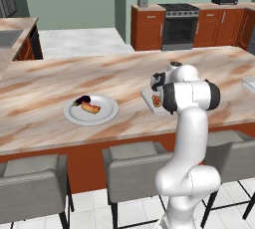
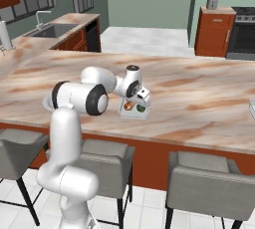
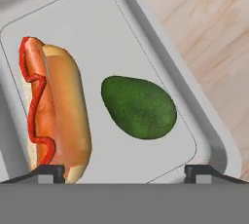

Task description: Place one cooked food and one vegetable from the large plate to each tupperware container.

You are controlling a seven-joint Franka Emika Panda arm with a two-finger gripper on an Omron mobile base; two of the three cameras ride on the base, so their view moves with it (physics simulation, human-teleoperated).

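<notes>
My jaws (image 3: 124, 172) stand wide apart and hold nothing; my two dark fingertips (image 3: 48, 172) rise at either side of the hand view, over the tupperware container (image 3: 221, 145). In that tray a hot dog (image 3: 56, 111) with a red line of sauce lies along one side, and a dark green avocado (image 3: 138, 107) lies just beside it, the two apart and not touching. One fingertip stands right at the near end of the hot dog; I cannot tell whether it touches.

From the left base view, the tray (image 1: 147, 97) sits on the tabletop (image 1: 60, 78), and my own forearm and elbow cover most of it. The large plate (image 1: 91, 109) lies well apart from the tray, toward the left of the tabletop, and carries a dark vegetable (image 1: 83, 100) and an orange-brown food (image 1: 90, 107) touching or just beside each other. A second pale tray (image 1: 249, 83) shows at the tabletop's right edge, far from the plate.

Grey stools (image 1: 134, 168) stand along the near side of the tabletop, below the tray. Beyond the tabletop are a stove (image 1: 178, 24) and red-brown cabinets (image 1: 147, 26), and in the right base view a sink (image 2: 52, 30) lies at the far left.
</notes>
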